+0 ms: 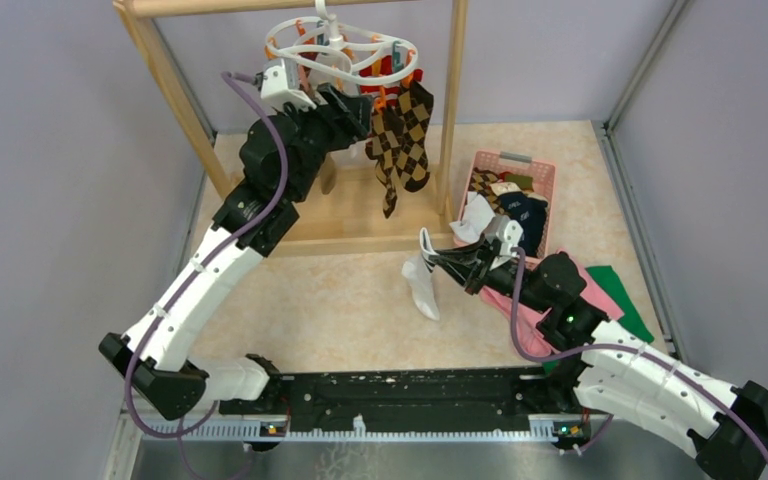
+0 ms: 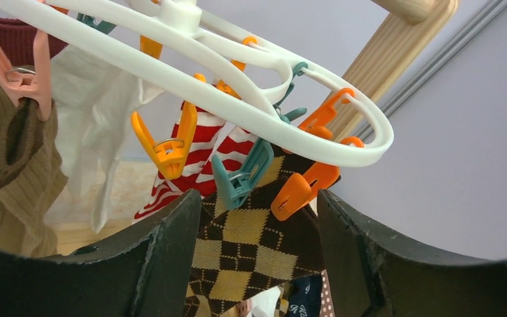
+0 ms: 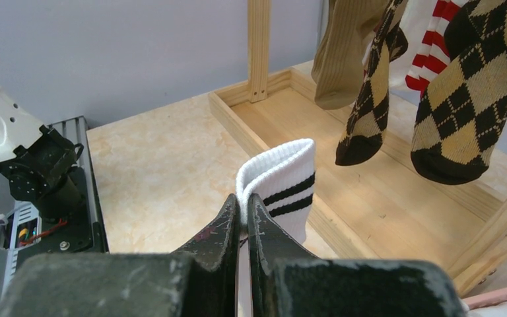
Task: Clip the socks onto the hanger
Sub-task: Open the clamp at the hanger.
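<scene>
Above surface (image 1: 340, 300): white sock (image 3: 284, 172) limp, light, pinched at cuff by right pincer (image 3: 243, 205); left pincer (image 2: 257, 221) spread, probably empty, under hanger (image 2: 171, 77).

Smooth, slightly glossy white plastic hanger (image 2: 237, 109); glossy orange plastic clip (image 2: 168, 148). Soft knit cloth on argyle sock (image 2: 251, 244); ribbed knit on white sock (image 3: 284, 178). Pale matt wood rack (image 3: 259, 46). Matt black right gripper (image 3: 243, 200), scuffed and scratched. Smooth beige stone-patterned tabletop (image 3: 158, 165).

White-shelled arms (image 1: 195, 290), black joints — purple cables (image 1: 280, 170), scuffed black fingers (image 2: 158, 264), green light (image 1: 568, 320), black base rail (image 1: 410, 385).
</scene>
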You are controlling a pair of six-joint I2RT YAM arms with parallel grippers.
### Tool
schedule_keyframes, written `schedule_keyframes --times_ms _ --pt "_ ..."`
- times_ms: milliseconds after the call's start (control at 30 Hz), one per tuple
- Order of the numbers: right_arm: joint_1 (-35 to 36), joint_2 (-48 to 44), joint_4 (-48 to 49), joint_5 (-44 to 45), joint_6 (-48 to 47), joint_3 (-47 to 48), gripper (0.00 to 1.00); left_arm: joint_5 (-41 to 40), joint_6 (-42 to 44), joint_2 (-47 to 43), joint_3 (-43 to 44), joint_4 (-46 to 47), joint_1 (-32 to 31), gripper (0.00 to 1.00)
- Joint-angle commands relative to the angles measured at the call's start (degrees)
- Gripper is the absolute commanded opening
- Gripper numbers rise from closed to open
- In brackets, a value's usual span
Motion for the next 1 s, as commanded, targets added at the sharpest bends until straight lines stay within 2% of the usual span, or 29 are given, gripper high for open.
schedule_keyframes --times_ms 0,133,167,233,267,967 --pt "-0.2 -0.4 2.7 0.2 -0.3 1.8 0.00 -0.4 1.8 -4.9 -1.1 3.4 -0.5 0.72" --pt "-0.2 -0.1 3.0 0.1 -0.2 1.7 0.00 -3.4 3.1 -6.8 -2.3 3.5 -0.5 0.71" --pt "-0.2 0.0 3.2 0.0 -0.1 1.8 0.00 -4.4 3.2 -6.9 -2.3 3.3 -0.5 0.66" --pt "-0.2 0.2 3.3 -0.1 -0.1 1.8 0.00 -5.7 3.3 -6.3 -1.9 2.4 -0.5 0.51" --pt "-0.2 0.3 3.4 -0.1 -0.1 1.8 0.00 -5.7 3.4 -5.9 -1.4 1.9 -0.5 0.47" --pt "-0.2 -1.0 2.4 0.8 -0.7 1.7 0.00 -3.4 2.2 3.9 7.3 -2.4 -0.5 0.59"
